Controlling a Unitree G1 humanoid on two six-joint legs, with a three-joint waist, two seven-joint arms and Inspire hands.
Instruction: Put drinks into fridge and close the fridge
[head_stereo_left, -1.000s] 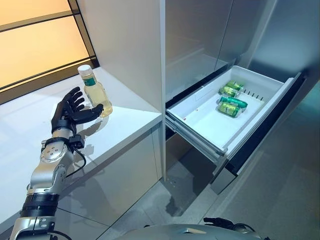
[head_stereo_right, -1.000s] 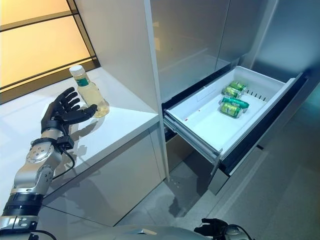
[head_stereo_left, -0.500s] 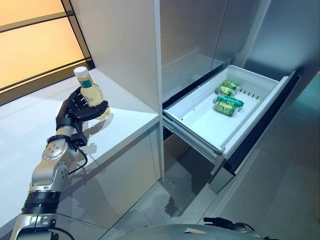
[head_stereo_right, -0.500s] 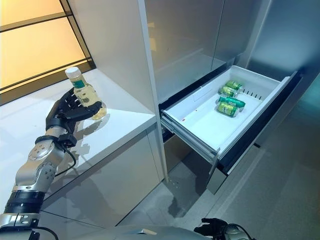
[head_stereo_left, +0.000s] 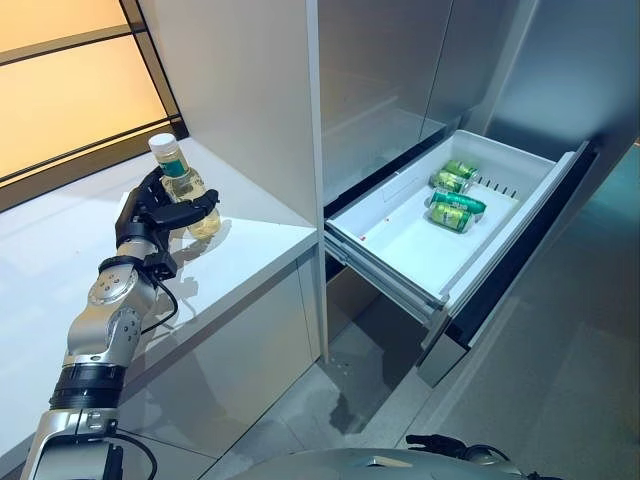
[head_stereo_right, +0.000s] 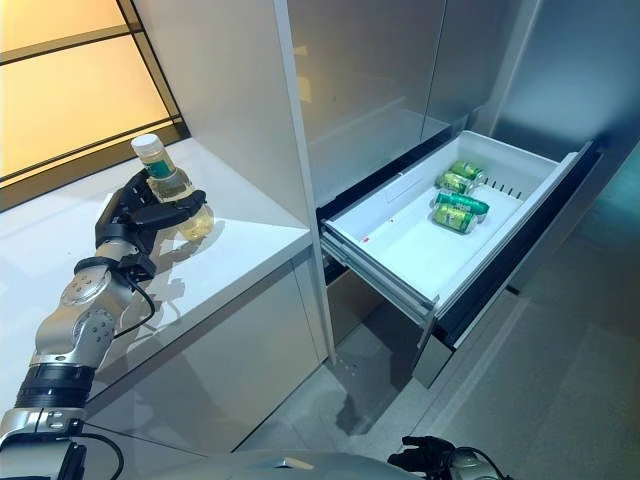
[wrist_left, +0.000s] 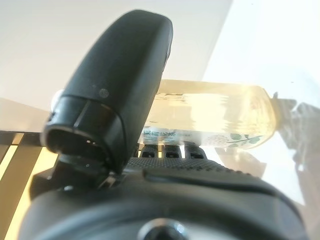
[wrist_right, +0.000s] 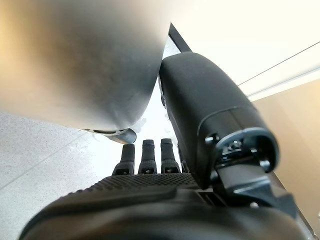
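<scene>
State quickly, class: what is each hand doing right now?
Left hand: open around the bottle.
Right hand: open, holding nothing.

Left arm extends forward and up, left hand raised with fingers and thumb still spread around the bottle. Right hand hangs low at the side, fingers straight, holding nothing.

Premises: a domestic-style kitchen. Evidence: a built-in stainless fridge with its lower drawer pulled out, holding green drink cans; a white counter beside it; grey floor tiles.
</scene>
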